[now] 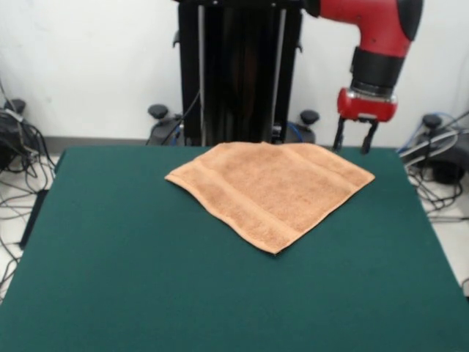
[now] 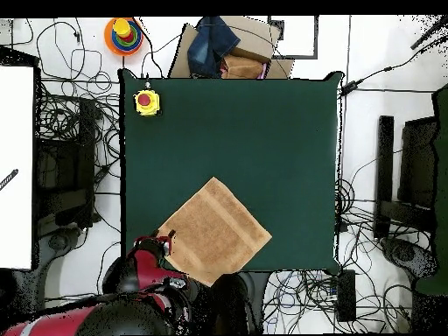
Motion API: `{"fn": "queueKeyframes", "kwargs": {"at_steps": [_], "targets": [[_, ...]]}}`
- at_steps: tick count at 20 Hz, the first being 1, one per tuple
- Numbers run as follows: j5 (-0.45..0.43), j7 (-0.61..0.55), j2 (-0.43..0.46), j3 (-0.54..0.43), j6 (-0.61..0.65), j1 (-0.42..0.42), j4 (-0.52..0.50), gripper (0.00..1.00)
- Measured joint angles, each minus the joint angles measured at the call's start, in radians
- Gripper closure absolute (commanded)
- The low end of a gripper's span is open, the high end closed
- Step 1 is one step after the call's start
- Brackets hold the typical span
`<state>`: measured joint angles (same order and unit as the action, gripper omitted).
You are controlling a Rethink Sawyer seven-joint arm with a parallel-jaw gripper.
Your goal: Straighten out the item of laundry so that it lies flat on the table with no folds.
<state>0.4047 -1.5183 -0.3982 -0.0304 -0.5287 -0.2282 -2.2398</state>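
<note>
The peach-orange towel [image 1: 271,192] lies spread on the green table [image 1: 146,279], turned like a diamond, with a woven band along its near-left hem. Its far edge reaches the table's far side. In the overhead view the towel [image 2: 215,231] sits near the bottom edge of the table [image 2: 262,131]. My gripper [image 1: 353,147] hangs open a little above the table's far edge, just beyond the towel's right corner, with nothing between its fingers. From above, the gripper [image 2: 164,239] shows at the towel's left corner.
A yellow box with a red button [image 2: 147,102] stands on the table's top-left corner in the overhead view. A cardboard box with blue cloth [image 2: 223,48] and a ring-stacking toy [image 2: 124,35] lie off the table. Cables [image 1: 22,169] cover the floor on both sides.
</note>
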Motion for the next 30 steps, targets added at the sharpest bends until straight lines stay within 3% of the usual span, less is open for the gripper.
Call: {"fn": "queueKeyframes", "kwargs": {"at_steps": [8, 13, 20, 25, 30], "targets": [[-0.061, 0.000, -0.148, 0.000, 0.102, 0.091, -0.058, 0.00], [-0.182, 0.000, -0.264, 0.027, 0.211, 0.220, -0.074, 0.00], [-0.327, 0.000, -0.353, 0.046, 0.291, 0.398, -0.074, 0.00], [-0.430, 0.000, -0.440, 0.046, 0.425, 0.542, -0.061, 0.00], [-0.493, 0.000, -0.507, 0.046, 0.546, 0.613, -0.040, 0.00]]}}
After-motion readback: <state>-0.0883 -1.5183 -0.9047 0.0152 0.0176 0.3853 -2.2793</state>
